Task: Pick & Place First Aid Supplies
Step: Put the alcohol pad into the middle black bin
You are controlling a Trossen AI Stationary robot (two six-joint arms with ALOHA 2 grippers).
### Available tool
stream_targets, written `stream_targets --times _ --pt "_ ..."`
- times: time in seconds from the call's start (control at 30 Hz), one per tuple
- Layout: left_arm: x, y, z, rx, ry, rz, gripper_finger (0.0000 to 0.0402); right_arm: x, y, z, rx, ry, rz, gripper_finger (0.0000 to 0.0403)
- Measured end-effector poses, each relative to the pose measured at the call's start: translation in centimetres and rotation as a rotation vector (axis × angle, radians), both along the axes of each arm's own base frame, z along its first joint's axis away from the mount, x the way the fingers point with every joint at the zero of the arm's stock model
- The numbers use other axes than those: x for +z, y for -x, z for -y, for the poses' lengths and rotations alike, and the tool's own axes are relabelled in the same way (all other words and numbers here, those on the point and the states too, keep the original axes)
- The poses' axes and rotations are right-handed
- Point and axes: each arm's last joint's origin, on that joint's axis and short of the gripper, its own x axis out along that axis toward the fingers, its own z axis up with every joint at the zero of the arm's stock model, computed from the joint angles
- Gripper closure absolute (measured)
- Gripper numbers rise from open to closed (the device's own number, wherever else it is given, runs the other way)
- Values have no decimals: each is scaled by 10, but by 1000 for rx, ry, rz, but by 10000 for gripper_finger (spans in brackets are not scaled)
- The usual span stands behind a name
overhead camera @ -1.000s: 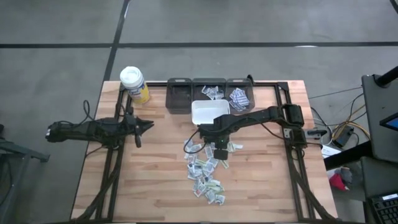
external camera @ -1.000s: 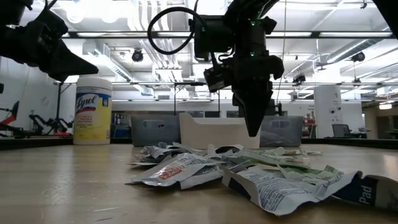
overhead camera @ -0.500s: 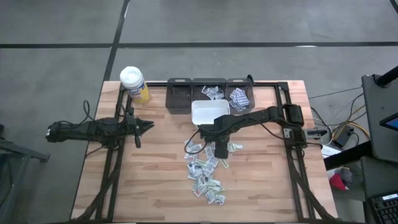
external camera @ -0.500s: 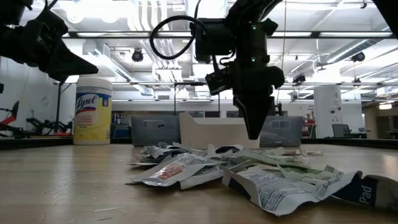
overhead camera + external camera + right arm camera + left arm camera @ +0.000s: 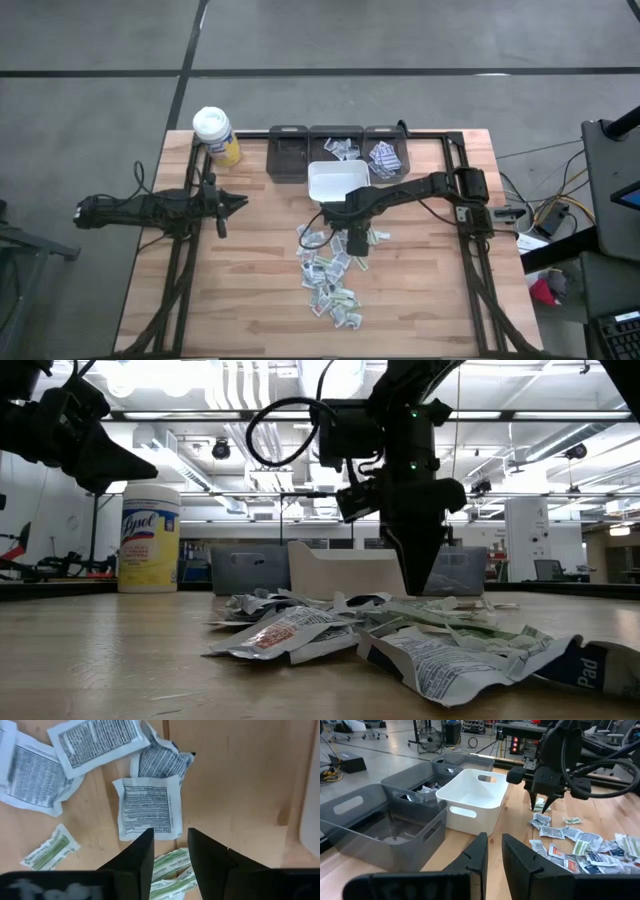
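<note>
Packets (image 5: 333, 270) overlap under my right gripper (image 5: 169, 847), fingers spread at twelve o'clock of the heap; I risk pinching two.

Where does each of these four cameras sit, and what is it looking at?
High view: overhead, straight down on the table, both arms visible.
Low view: table-top height, level across the packets; right gripper hangs above.
Left wrist view: past left gripper toward the white bin.
Right wrist view: down between right gripper's open fingers at packets.
Shared: high and left wrist views both show the white bin.
</note>
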Motion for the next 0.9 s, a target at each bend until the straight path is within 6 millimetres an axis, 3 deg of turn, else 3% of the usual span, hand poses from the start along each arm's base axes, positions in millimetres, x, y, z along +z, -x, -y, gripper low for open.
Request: stream_targets --times 0.3,0.77,0.9 --pt "0 0 0 -12 3 0 349 -14 7 0 -31 3 -4 281" --pt "0 0 0 -13 1 -1 349 -15 8 1 -51 10 -12 388" --pt "0 0 0 -14 1 -2 348 -10 3 0 -46 2 7 394"
